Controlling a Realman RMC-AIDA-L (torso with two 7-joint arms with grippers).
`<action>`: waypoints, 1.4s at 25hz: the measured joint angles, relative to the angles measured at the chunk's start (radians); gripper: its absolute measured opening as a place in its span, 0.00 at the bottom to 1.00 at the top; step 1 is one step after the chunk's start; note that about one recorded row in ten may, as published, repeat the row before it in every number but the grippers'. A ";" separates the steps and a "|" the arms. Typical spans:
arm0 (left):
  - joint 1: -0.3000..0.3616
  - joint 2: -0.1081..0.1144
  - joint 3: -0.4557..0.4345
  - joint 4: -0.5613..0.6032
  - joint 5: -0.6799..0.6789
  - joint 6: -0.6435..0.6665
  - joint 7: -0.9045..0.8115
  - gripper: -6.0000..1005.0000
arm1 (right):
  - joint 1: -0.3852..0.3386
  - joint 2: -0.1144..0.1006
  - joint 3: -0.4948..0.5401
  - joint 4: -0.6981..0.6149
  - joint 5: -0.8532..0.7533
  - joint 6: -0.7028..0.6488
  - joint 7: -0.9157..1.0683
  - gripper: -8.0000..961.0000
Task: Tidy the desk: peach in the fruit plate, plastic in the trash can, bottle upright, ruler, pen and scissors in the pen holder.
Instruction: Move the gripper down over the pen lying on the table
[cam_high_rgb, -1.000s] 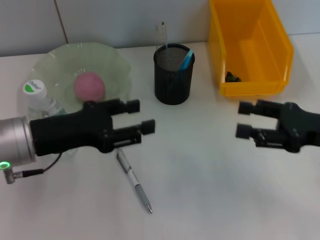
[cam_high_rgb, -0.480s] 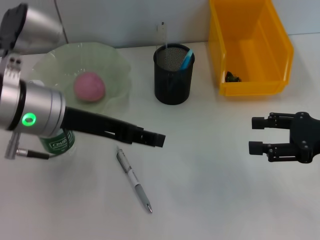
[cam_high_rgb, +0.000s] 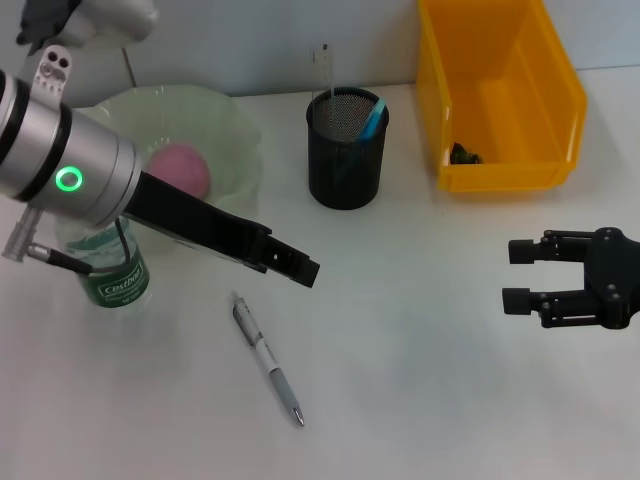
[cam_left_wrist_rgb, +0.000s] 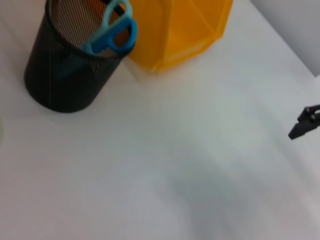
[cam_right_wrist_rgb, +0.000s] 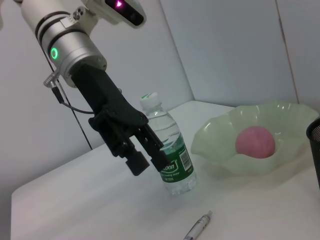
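Note:
The peach (cam_high_rgb: 183, 168) lies in the pale green fruit plate (cam_high_rgb: 232, 120). Beside the plate the bottle (cam_high_rgb: 112, 272) stands upright, partly behind my left arm. My left gripper (cam_high_rgb: 300, 268) hovers open and empty above the table, right of the bottle and above the pen (cam_high_rgb: 268, 360). The right wrist view shows its fingers (cam_right_wrist_rgb: 136, 162) in front of the bottle (cam_right_wrist_rgb: 172, 160), apart from it. The black pen holder (cam_high_rgb: 345, 155) holds the scissors (cam_high_rgb: 372, 122) and the ruler (cam_high_rgb: 324, 65). My right gripper (cam_high_rgb: 518, 273) hangs open at the right.
The yellow trash can (cam_high_rgb: 500, 170) stands at the back right with a small dark item (cam_high_rgb: 463, 153) inside. In the left wrist view the pen holder (cam_left_wrist_rgb: 62, 75) stands close beside the trash can (cam_left_wrist_rgb: 175, 30). White tabletop lies between the two grippers.
My left arm has turned, so its gripper now shows side-on and the bottle is more exposed. My right gripper has drifted to the right and a little down.

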 joint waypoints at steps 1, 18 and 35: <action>-0.011 -0.001 -0.004 -0.002 0.004 0.011 0.012 0.69 | 0.000 0.000 0.000 0.000 0.000 0.000 0.000 0.81; -0.153 -0.008 -0.003 0.049 0.036 -0.008 1.045 0.70 | -0.011 -0.012 0.045 0.015 -0.001 -0.015 0.082 0.80; -0.190 -0.015 0.301 0.047 0.239 0.027 1.292 0.81 | 0.056 -0.056 0.053 0.015 -0.056 -0.047 0.170 0.80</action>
